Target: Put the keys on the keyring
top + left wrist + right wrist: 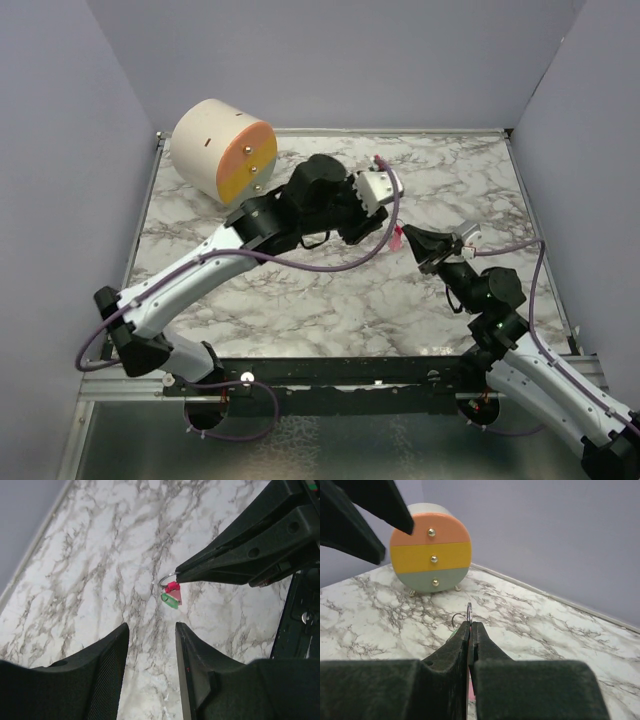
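Left fingers (90, 680), marble tabletop (100, 555), lilac walls (20, 510)

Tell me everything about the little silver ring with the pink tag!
The thin silvery metal ring with its slim pink-red tag is pinched at the ring by the right gripper's shut black fingers, held above the marble table. The tag hangs downward, and a tiny green key-shaped piece dangles against it.

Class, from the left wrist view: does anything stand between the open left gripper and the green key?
Nothing visible does. The gap from the left gripper to the green key is free; the key hangs by the pink tag under the ring, which the right gripper pinches.
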You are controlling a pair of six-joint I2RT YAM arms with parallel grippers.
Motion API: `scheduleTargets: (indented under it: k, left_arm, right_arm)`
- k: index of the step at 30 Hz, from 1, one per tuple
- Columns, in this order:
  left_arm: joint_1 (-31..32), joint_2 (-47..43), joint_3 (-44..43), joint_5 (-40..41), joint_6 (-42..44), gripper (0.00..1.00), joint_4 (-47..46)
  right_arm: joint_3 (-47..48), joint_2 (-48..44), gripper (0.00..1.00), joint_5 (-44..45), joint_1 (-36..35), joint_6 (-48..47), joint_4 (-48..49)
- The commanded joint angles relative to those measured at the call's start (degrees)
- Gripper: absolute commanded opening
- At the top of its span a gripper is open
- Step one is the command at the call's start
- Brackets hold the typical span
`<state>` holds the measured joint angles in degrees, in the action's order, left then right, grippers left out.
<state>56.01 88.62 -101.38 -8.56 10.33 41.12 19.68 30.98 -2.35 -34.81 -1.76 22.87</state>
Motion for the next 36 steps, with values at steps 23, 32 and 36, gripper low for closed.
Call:
scheduleTargets:
  k: [23,32,36]
  left_arm:
    - [0.33,-13.86,28.22,-11.07,9.71,0.40,-41.19]
    - [0.29,-14.45,28.17,-14.29,12.66,0.30,-37.97]
    - [0.05,-14.68,28.47,-16.60,14.02,0.29,-36.75]
  right_arm:
    - [0.03,-2.68,0.01,-13.62,0.01,0.98,4.53]
    - [0.18,-3.78,0.01,-14.70,0.00,1.27,4.13]
    - [0.14,-4.69,0.01,-14.87,0.00,1.34,3.88]
